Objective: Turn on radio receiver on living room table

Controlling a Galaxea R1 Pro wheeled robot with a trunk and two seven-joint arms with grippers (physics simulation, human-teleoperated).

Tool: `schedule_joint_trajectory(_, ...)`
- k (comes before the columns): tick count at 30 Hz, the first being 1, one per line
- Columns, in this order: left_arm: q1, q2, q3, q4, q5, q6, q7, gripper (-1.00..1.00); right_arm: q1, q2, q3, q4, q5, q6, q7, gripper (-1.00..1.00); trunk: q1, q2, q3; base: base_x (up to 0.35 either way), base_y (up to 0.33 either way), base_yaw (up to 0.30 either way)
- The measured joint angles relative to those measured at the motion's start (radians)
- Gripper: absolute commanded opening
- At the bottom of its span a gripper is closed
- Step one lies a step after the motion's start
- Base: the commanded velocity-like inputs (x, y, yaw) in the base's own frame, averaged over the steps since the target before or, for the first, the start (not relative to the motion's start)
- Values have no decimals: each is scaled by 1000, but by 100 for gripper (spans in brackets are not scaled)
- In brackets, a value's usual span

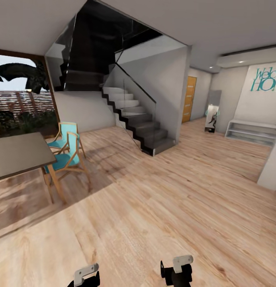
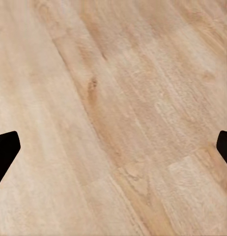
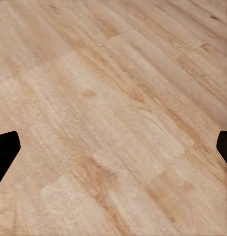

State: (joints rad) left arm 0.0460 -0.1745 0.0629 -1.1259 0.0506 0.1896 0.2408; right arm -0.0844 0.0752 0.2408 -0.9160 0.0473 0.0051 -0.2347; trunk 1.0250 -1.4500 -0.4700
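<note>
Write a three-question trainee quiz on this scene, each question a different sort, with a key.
1. True or false: both chairs by the dining table have teal seats.
2. Multiple choice: what lies under the left gripper and right gripper in the wrist views? A) grey carpet B) wood plank floor C) white tiles
3. Fill in: the staircase has a ____ balustrade.

Key: 1 true; 2 B; 3 glass. Both grippers' fingertips sit far apart at the picture edges, so they are open and hold nothing.
</note>
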Motion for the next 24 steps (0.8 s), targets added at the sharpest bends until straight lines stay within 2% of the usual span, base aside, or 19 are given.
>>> schedule_joint_trajectory(24, 0, 0, 0, 0, 0, 1, 0, 100, 0, 0, 0, 7, 0, 1, 2, 100, 0, 0, 0, 336, 0, -274)
